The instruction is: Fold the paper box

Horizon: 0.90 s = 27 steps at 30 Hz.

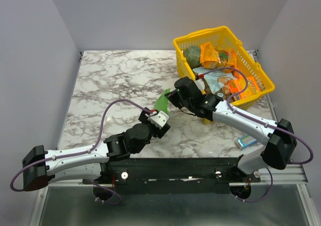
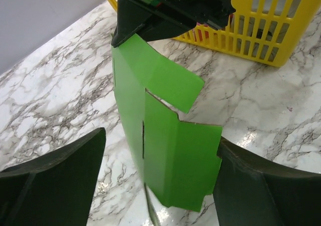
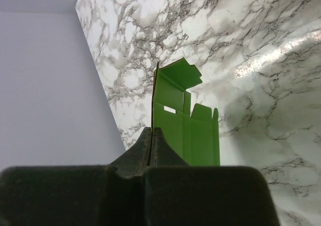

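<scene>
1. The right gripper point(image 1: 171, 96) is pinching the top edge of the paper box point(image 2: 165, 146), with its fingers pressed together on the card.
2. The box is hanging upright over the middle of the desk point(image 1: 115, 75), flaps loose, near the yellow basket point(image 1: 261, 93) at the far right corner.
3. The left gripper point(image 1: 158, 117) is hovering spread, with one finger on each side of the lower panels and touching neither.
4. The shaping step seems to be starting. The next move is calling for the left fingers to close on a panel and hold the box while the right gripper lets go to take a new grip.

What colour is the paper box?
The box is bright green; left wrist view shows it best.
</scene>
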Motion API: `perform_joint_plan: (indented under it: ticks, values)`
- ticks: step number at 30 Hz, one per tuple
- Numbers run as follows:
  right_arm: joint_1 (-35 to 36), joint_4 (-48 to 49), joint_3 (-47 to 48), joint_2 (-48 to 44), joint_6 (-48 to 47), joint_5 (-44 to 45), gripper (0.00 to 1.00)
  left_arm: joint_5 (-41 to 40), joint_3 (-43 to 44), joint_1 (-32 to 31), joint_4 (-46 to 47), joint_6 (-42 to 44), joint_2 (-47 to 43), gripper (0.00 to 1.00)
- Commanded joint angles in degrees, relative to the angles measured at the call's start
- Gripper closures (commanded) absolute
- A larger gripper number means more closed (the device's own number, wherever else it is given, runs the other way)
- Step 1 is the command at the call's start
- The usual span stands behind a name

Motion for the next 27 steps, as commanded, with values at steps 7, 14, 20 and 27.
perform_joint_plan:
  ticks: [7, 14, 20, 27]
  values:
    - [0.3, 1.97, -1.31, -2.33, -4.08, -1.08, 0.97, 3.25, 0.2, 2.05, 4.32, -0.18, 0.96, 0.55]
    - [0.3, 5.21, -1.93, -4.53, -10.14, -3.36, 0.58, 10.7, -6.03, 6.96, 9.76, -4.04, -5.55, 0.82]
    - [0.3, 7.06, -3.25, -6.02, -10.94, -7.05, 0.49, 19.59, -11.14, 13.04, 10.83, -10.02, -12.49, 0.84]
    - [0.38, 7.33, -4.13, -6.2, -11.99, -15.05, 0.37, 38.12, -15.09, 24.9, 15.57, -19.42, -14.96, 0.87]
